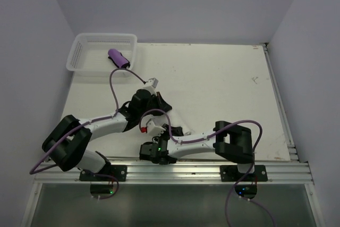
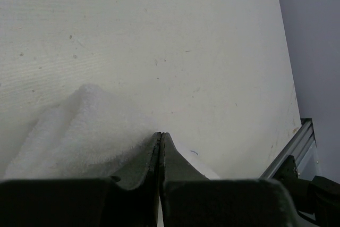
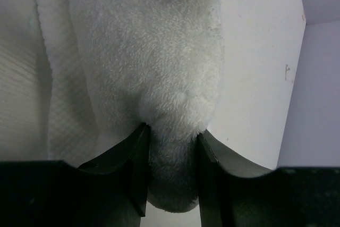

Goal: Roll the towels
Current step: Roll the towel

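Right wrist view: right fingers (image 3: 134,171) clamp the white towel (image 3: 154,51); left fingers (image 2: 142,169) sit pressed together beside it.

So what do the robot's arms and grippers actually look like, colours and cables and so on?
Both the left arm and right arm have white links between black joint housings, on black bases bolted to an aluminium rail. A purple cable loops along each. The left gripper and right gripper have two flat, matte black fingers tapering to thin tips. Green lights glow near the bases.
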You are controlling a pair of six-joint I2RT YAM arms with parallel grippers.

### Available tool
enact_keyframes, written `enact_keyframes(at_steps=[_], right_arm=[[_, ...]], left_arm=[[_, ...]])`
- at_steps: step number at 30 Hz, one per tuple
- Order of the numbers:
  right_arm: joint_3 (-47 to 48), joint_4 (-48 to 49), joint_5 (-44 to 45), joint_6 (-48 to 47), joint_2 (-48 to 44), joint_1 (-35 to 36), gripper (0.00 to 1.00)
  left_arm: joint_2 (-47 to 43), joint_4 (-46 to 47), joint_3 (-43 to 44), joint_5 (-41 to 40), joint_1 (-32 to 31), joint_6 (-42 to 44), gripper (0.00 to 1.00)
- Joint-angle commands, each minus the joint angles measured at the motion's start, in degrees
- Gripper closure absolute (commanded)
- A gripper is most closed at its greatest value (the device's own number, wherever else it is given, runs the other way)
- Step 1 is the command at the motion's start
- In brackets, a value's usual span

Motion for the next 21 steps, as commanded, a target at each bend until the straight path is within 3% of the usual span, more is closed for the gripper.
enact_keyframes(at_steps=[1, 14, 21], right_arm=[[0.8, -1.8, -2.0, -0.1, 1.1, 0.8, 0.62], [-2.9, 3.3, -2.9, -0.2, -3.5, 0.9, 0.46], [-5.5, 3.9, -0.3, 1.6, -7.4, 1.0, 0.36]], left_arm=[[2.5, 3.6, -1.9, 0.4, 0.0, -0.5, 0.97], [6.3, 7.8, -6.4, 0.7, 0.0, -1.6, 0.98], [6.4, 5.5, -6.1, -1.0, 0.0, 0.3, 0.98]])
